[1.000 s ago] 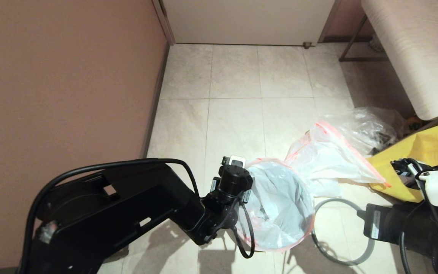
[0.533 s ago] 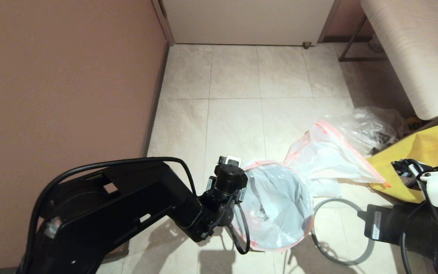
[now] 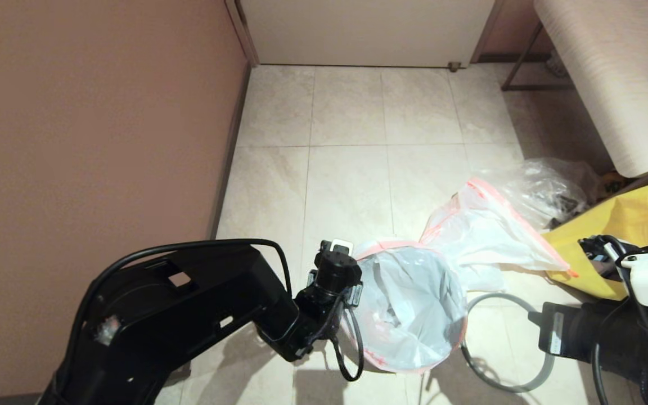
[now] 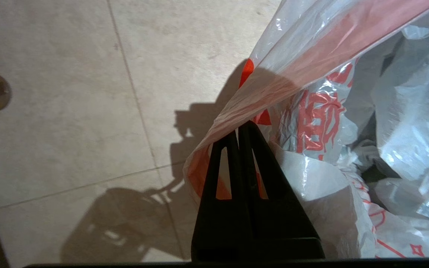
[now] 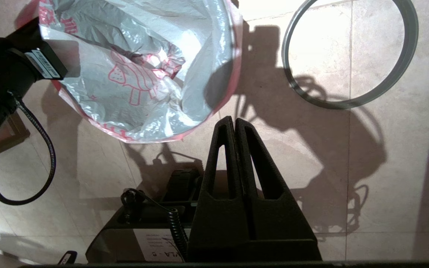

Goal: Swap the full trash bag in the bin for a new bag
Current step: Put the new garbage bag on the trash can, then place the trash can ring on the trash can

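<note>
- My left gripper (image 4: 238,128) is clenched on the orange-red hem of the bag (image 3: 414,306) that lines the bin, pinching the plastic at about nine o'clock on the bag's round mouth in the head view.
- In my left wrist view both fingers (image 4: 253,149) meet with the hem band folded over their tips, and the film stretches away from them, printed with red lettering.
- The bin itself is hidden under this bag (only the draped plastic shows, so I cannot point to its black wall).
- The mouth of the bag stands open and round; its inside is crumpled translucent white with a red line drawing, seen in my right wrist view (image 5: 143,74).
- The grey ring rim (image 3: 507,343) lies flat on the tiled floor (image 3: 346,180), off the bin, at three o'clock from the bag mouth and just beside it.
- A second white bag with an orange-red hem (image 3: 487,230) lies slack on the floor at one o'clock from the bin, touching the yellow tote (image 3: 628,225).
- A clear bag (image 3: 549,185) sits beyond it, towards the bench (image 3: 594,73).
- My right gripper (image 5: 234,124) hangs clenched on nothing, above bare floor between the lined bin and the ring.
</note>
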Motion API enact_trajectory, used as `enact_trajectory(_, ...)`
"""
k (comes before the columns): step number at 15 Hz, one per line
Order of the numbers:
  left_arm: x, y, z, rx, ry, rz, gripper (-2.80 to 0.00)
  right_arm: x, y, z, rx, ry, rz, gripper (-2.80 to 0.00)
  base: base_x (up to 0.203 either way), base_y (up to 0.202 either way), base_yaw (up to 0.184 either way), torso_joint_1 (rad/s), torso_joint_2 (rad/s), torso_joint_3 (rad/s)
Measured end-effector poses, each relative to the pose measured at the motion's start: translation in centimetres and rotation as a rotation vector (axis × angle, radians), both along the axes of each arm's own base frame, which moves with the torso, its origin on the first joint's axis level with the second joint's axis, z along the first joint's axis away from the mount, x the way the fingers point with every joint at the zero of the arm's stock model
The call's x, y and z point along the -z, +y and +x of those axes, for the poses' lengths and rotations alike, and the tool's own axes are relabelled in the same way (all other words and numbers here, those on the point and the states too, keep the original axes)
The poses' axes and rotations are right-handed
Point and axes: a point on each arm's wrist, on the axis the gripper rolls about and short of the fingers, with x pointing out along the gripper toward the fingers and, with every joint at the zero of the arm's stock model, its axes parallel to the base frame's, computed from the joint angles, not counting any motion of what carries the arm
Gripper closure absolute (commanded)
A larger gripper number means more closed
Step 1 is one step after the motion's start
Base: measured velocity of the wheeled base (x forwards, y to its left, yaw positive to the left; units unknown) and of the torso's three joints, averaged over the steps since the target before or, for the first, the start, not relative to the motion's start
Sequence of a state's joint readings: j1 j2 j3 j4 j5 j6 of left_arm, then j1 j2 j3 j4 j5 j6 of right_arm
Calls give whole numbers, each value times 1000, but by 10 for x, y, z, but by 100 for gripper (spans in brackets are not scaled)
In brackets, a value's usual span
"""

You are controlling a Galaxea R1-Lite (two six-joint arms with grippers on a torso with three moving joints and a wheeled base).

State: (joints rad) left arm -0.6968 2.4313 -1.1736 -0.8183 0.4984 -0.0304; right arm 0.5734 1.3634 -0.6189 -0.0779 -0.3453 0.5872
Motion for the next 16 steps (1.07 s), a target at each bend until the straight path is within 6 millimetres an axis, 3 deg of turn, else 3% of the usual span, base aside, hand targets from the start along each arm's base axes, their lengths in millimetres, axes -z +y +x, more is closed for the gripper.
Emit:
enact_trajectory(4,3,8,0,46,54,-69,0,2,0,0,-2,6,-2,0,0,0,0,0,0,0)
enact_trajectory(8,-34,19,-13,54,17,-94,0,4,-1,-2,-5,14,-10,0,0,0,0,0,0,0)
enact_trajectory(11,-85,23,-45,133,-32,-118,0,4,-4,-7,8,6,-27,0,0,0,0,0,0,0)
enact_trajectory(13,-122,19,-81,221,-68,-145,0,12,-10,-16,4,18,-60,0,0,0,0,0,0,0)
enact_trajectory(16,-148,5,-130,353,-89,-179,0,30,-26,-42,-77,40,-152,0,0,0,0,0,0,0)
